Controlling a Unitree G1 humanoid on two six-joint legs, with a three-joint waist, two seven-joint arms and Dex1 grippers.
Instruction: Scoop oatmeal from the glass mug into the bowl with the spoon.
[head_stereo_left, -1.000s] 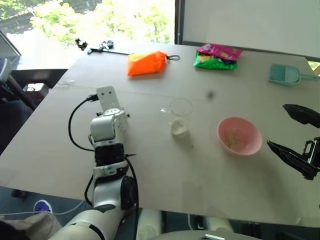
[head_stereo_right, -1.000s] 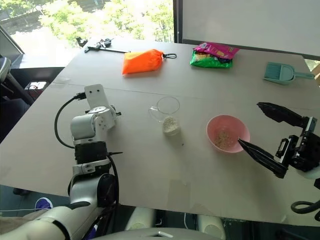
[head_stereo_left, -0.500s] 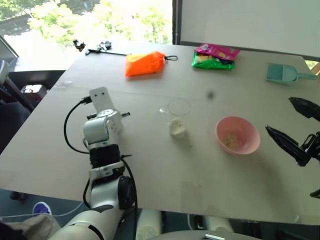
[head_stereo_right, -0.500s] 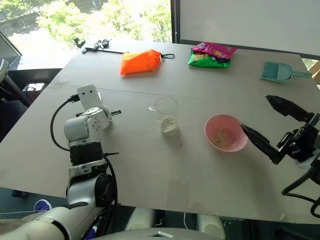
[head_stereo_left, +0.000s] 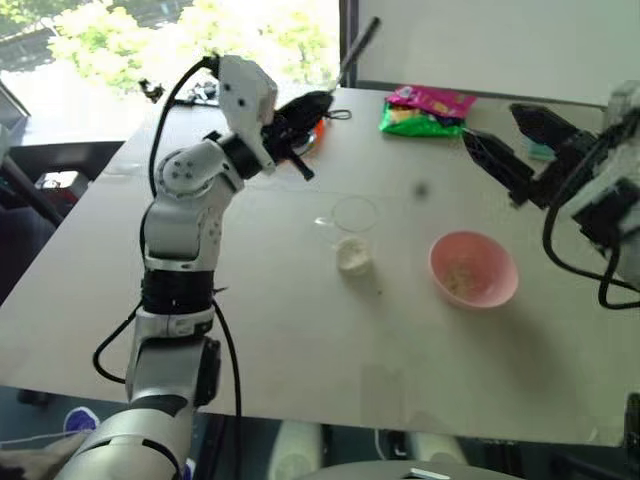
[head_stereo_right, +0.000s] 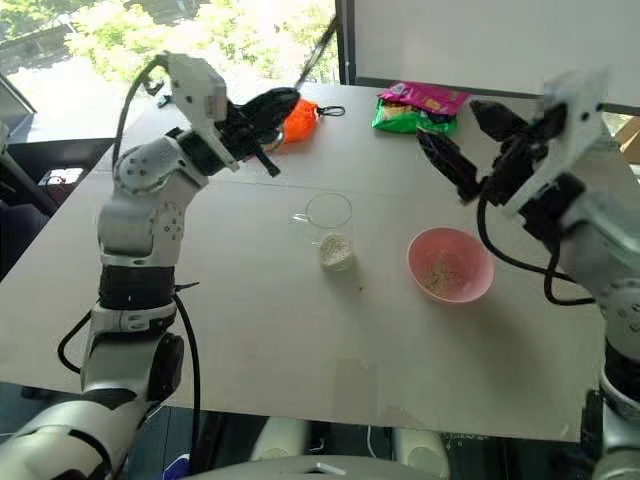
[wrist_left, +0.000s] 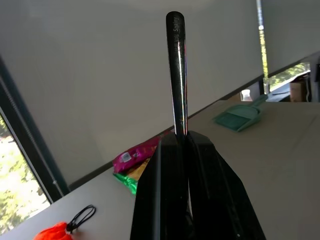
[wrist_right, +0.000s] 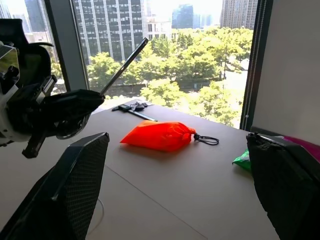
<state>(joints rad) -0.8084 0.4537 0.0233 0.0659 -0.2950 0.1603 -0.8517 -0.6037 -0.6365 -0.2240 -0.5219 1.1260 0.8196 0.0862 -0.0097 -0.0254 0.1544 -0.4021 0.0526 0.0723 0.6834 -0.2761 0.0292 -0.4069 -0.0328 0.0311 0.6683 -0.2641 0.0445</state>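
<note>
My left gripper (head_stereo_left: 322, 99) is raised above the far part of the table and is shut on the spoon (wrist_left: 177, 75). The slim handle sticks up past the fingers; the head is hidden. The glass mug (head_stereo_left: 352, 222) stands at the table's middle, below that gripper, with oatmeal (head_stereo_left: 353, 257) in its bottom. To its right sits the pink bowl (head_stereo_left: 472, 270) with pale flecks inside. My right gripper (head_stereo_right: 450, 122) hangs open and empty in the air above and beyond the bowl, facing the left gripper (wrist_right: 65, 112).
An orange pouch (wrist_right: 157, 135) lies at the far side, partly behind the left gripper. A green and pink snack packet (head_stereo_left: 428, 110) and a teal scoop (wrist_left: 239, 117) lie far right. A black tool (wrist_right: 132, 107) rests near the window edge.
The left arm has swung up from the table, and the spoon handle now points up and away. The right gripper has risen and moved in toward the table's middle, still open.
</note>
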